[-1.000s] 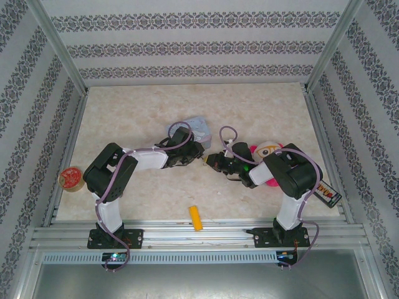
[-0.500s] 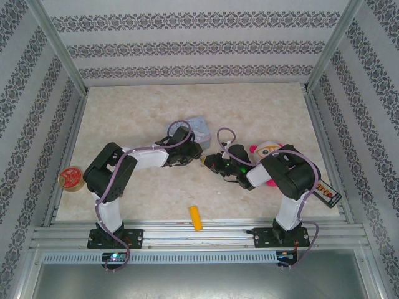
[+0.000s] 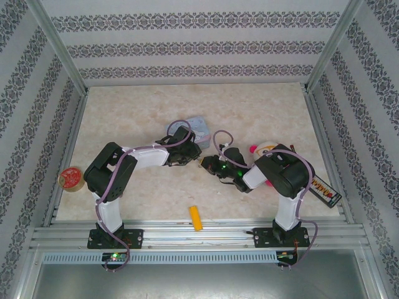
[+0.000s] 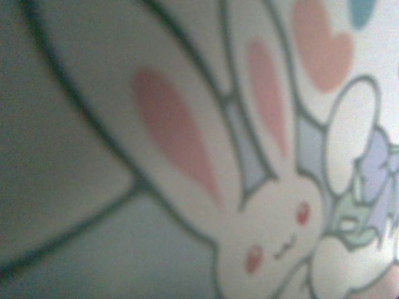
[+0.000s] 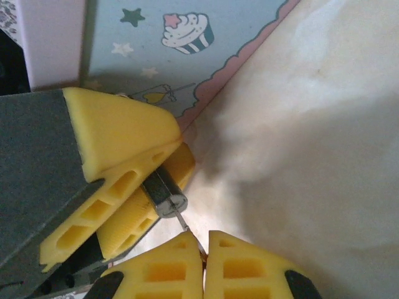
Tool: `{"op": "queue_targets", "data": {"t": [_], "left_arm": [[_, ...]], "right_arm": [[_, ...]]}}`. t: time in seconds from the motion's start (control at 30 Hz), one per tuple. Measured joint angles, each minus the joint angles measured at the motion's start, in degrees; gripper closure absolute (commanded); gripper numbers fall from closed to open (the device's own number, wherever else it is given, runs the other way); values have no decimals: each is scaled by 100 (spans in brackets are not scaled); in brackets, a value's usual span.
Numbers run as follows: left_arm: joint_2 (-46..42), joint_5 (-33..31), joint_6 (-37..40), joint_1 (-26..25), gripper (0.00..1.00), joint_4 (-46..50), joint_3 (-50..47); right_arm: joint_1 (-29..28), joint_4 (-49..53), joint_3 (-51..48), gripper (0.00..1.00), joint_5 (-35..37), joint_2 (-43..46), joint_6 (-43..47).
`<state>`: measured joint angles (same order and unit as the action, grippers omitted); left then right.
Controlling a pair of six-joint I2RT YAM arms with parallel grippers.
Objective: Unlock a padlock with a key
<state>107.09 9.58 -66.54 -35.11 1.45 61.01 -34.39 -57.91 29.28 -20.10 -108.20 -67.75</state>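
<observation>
Two grippers meet tip to tip near the middle of the pale table (image 3: pixel 262 112). In the right wrist view, the left gripper (image 5: pixel 179 154) sits at 9 o'clock. Its yellow fingers (image 5: pixel 118 137) are clamped on the padlock (image 5: pixel 164 194), a small dark body with a silvery end. The right gripper (image 5: pixel 202 252), at 6 o'clock, is pinched closed on the key (image 5: pixel 182 222). This thin metal sliver points toward 11 o'clock and reaches the padlock's end. A pale blue cartoon tin (image 5: pixel 187 56) lies at 12 o'clock, just behind the left fingers.
</observation>
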Motion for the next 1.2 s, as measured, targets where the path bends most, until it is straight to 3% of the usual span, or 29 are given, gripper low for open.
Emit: {"op": "queue_targets", "data": {"t": [0.73,1.2], "left_arm": [[2,39,9,-9,100,-105,-31],[-13,26,57,-7,100,-275,-120]], "right_arm": [[15,-780,-256,100,136,-188,-109],[131,-1357,-256,100,-168,-527,15]]}}
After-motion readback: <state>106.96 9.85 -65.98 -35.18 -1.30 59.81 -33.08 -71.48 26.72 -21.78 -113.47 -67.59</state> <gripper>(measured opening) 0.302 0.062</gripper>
